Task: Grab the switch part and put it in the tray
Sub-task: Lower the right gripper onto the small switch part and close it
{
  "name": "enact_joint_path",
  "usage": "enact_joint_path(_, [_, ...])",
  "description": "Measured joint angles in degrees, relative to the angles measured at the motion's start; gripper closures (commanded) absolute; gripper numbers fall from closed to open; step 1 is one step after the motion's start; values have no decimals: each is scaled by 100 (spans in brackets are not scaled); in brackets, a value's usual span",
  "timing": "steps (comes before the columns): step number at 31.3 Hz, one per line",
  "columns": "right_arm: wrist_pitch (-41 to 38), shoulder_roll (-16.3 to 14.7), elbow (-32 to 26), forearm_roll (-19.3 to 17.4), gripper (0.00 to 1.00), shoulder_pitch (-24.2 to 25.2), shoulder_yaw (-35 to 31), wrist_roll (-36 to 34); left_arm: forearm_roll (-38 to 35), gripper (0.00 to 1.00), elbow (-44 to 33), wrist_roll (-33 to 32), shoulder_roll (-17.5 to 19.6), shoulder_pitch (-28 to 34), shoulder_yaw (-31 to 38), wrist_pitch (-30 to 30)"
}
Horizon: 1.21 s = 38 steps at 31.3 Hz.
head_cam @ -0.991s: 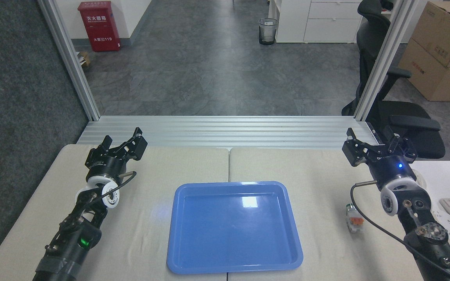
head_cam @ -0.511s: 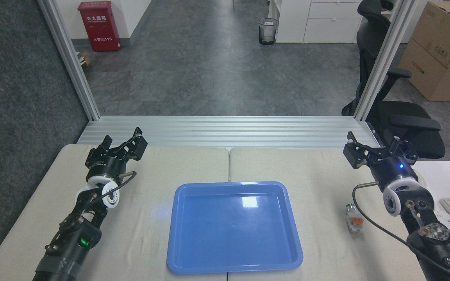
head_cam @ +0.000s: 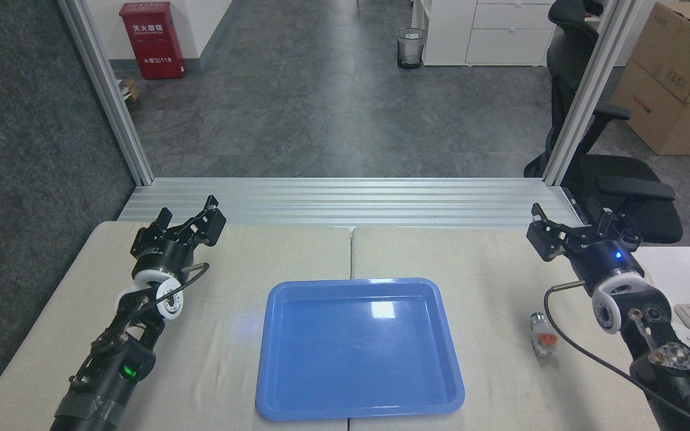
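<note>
Our right gripper point(head_cam: 578, 230) hovers over the table's point(head_cam: 489, 263) far right corner — jaws spread wide, nothing between them. Our left gripper point(head_cam: 189, 221) sits at the far left, also open and empty. The switch part point(head_cam: 540, 334) lies on the cloth just right of the blue tray point(head_cam: 359, 347), apart from its rim — beside our right forearm. Nothing lies in the tray.

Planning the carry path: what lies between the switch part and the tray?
Head view: only bare beige table between the switch part and the tray.
</note>
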Motion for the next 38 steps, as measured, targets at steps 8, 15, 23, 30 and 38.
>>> enact_joint_path(8, [67, 11, -6, 2, 2, 579, -18, -56, 0, 0, 0, 0, 0, 0, 0, 0])
enact_joint_path(15, [591, 168, 36, -40, 2, 1165, -27, -180, 0, 0, 0, 0, 0, 0, 1, 1])
enact_joint_path(23, [723, 450, 207, -95, 2, 1571, -29, -215, 0, 0, 0, 0, 1, 0, 1, 1])
enact_joint_path(30, [943, 618, 471, -100, 57, 1721, 0, -218, 0, 0, 0, 0, 1, 0, 1, 1])
enact_joint_path(38, [1061, 755, 696, -122, 100, 1793, 70, -441, 0, 0, -1, 0, 1, 0, 1, 1])
